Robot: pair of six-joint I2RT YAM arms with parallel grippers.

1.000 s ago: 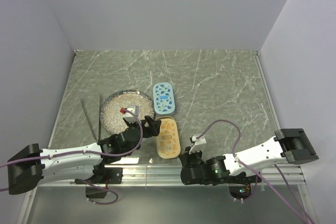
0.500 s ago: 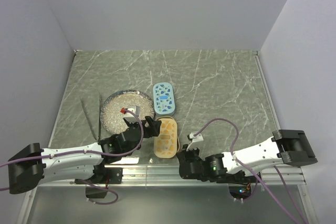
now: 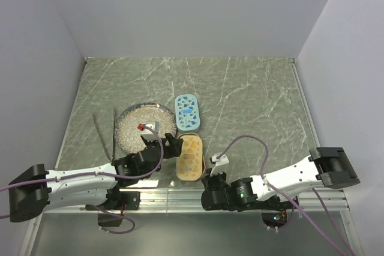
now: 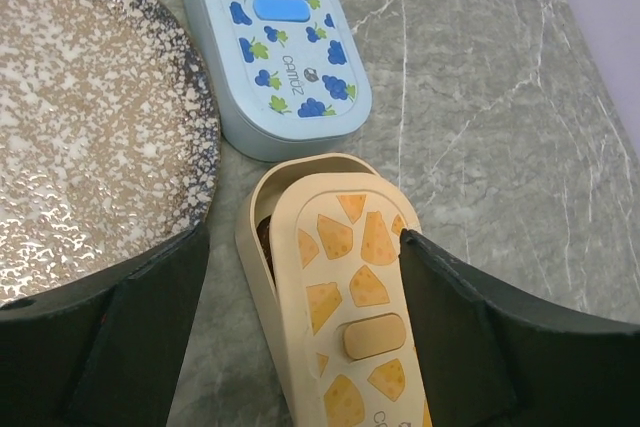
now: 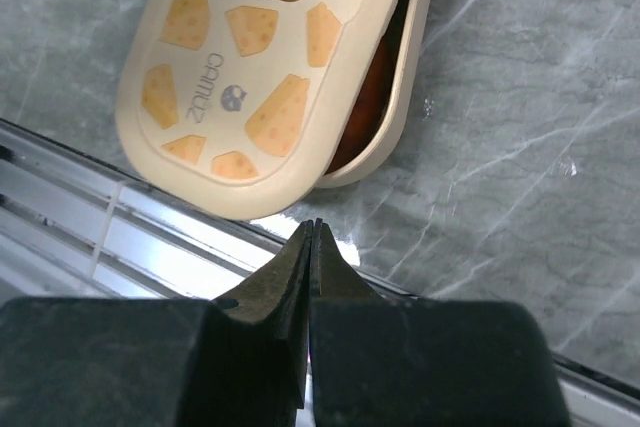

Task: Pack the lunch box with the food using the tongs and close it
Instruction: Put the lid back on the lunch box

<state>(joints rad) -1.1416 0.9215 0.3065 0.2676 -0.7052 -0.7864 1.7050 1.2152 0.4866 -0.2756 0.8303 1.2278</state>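
Note:
The cream lunch box (image 3: 192,159) lies near the table's front edge, and its cheese-print lid (image 4: 350,277) sits askew on the base (image 5: 405,97). Through the gaps I see food: a dark brown piece (image 4: 263,237) and orange-red pieces (image 5: 375,87). My left gripper (image 4: 302,237) is open and is held above the table, just left of the lid's far end. Its right finger (image 4: 450,307) is near the lid's edge, while the left finger stands apart. My right gripper (image 5: 316,225) is shut and empty, just off the lid's near end. The tongs (image 3: 113,136) lie left of the plate.
A round silvery speckled plate (image 3: 135,127) sits left of the lunch box, close to my left finger. A closed blue box with a grape print (image 3: 188,113) lies just beyond the lunch box. The metal rail at the table's front edge (image 5: 120,237) runs under my right gripper.
My right arm has slid left along the front edge toward the near end of the lunch box. The left gripper and the lunch box have hardly moved.

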